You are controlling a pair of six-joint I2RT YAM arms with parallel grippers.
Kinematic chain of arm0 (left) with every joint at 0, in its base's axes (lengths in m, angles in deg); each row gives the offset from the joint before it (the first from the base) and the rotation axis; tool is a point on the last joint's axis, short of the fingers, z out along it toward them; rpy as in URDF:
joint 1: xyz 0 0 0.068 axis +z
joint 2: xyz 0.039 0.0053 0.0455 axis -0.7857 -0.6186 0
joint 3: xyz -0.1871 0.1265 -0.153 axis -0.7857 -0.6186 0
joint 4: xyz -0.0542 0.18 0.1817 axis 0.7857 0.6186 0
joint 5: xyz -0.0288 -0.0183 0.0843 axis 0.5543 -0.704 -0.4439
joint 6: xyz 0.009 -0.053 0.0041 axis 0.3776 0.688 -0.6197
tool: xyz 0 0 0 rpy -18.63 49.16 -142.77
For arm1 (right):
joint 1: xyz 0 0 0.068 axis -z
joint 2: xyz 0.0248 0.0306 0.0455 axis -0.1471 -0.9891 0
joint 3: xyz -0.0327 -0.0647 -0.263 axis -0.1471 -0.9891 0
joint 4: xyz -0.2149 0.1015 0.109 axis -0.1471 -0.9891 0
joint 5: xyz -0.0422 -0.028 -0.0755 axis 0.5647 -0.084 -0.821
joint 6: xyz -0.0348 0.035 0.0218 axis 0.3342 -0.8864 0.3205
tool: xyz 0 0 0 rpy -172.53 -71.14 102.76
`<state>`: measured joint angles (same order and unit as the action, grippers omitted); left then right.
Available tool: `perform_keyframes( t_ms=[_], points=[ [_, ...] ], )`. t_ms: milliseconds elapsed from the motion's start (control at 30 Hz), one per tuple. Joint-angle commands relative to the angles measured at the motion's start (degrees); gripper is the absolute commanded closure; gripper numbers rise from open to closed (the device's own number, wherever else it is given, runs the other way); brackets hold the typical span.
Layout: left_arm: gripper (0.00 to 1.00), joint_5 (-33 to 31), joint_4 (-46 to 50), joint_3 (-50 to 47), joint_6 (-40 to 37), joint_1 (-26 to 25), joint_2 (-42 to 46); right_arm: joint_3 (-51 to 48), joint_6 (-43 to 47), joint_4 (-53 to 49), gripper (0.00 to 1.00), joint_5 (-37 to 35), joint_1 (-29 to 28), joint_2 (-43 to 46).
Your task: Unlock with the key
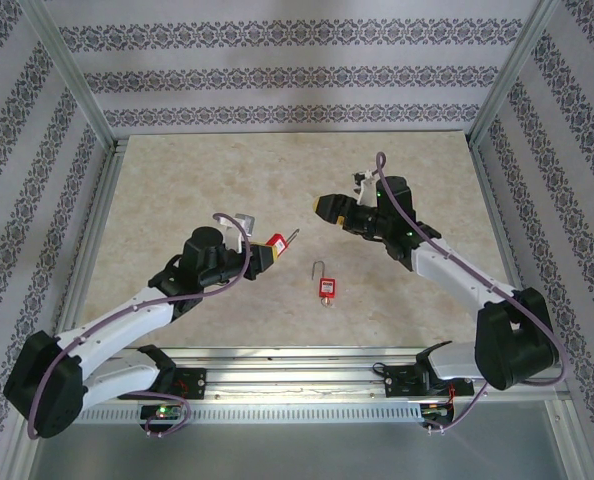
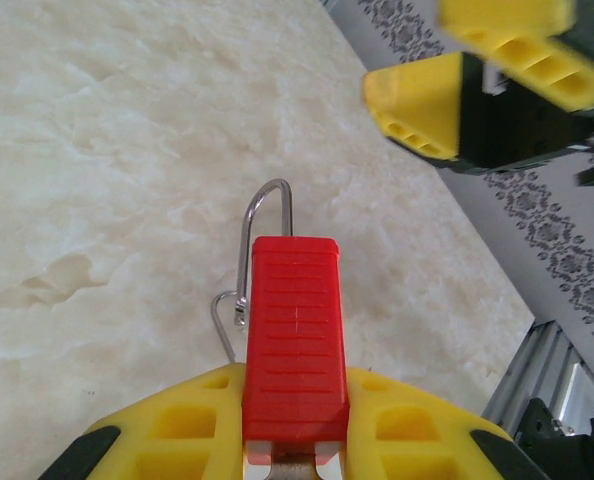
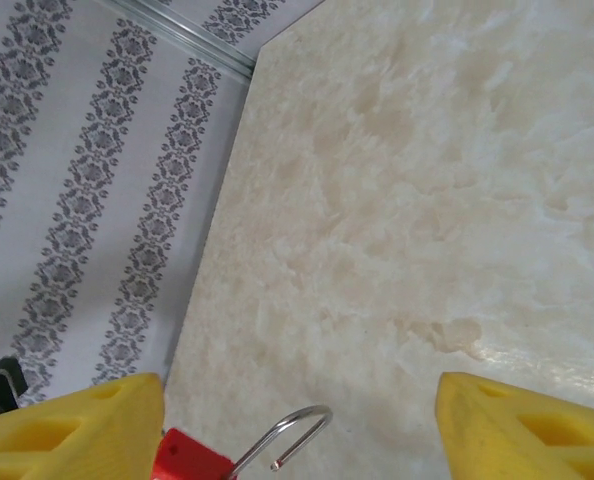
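Left wrist view: the left hand (image 2: pixel 295 400) is clenched on the red padlock (image 2: pixel 295 320). Its steel shackle (image 2: pixel 267 215) has one end free and points toward the right hand (image 3: pixel 297 425). That hand is released, its yellow fingers (image 3: pixel 72 425) spread wide on either side of the shackle without touching it. Both hover above the pale worktop (image 1: pixel 177 190). A small red piece with a metal loop (image 1: pixel 326 286) lies there between the arms.

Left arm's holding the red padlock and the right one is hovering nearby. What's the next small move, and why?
Probably lower the left gripper with the padlock toward the table. The right gripper's fingers stand open, holding nothing, and the free end of the shackle looks out of the padlock body, so the lock seems open while the left gripper grips it.
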<state>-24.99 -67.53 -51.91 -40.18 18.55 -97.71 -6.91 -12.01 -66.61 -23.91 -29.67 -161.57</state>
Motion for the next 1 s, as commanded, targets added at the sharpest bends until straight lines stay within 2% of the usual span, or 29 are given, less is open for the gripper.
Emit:
perform_keyframes(
  t_ms=[0,167,433,700,967],
  points=[
    [1.0,1.03,-1.81,-0.24,0.7,0.8,-2.12,-1.13,3.53,0.17,0.22,-1.94,-0.1,3.12],
    [1.0,3.7,-7.44,-3.57,5.01,0.63,-5.54,-1.16,5.14,-1.03,0.17,-2.93,-0.06,3.67],
    [1.0,2.34,-8.85,-7.83,7.47,0.19,-7.63,-0.83,5.44,-0.81,0.13,-3.55,-0.15,2.49],
    [1.0,3.14,-15.41,-9.66,10.72,0.27,-13.2,0.7,6.14,-1.22,0.1,-3.63,-0.72,1.06],
    [1.0,3.27,-17.81,-10.78,12.05,2.69,-16.69,0.8,6.74,-1.94,0.06,-4.25,-1.45,1.29]
  ],
)
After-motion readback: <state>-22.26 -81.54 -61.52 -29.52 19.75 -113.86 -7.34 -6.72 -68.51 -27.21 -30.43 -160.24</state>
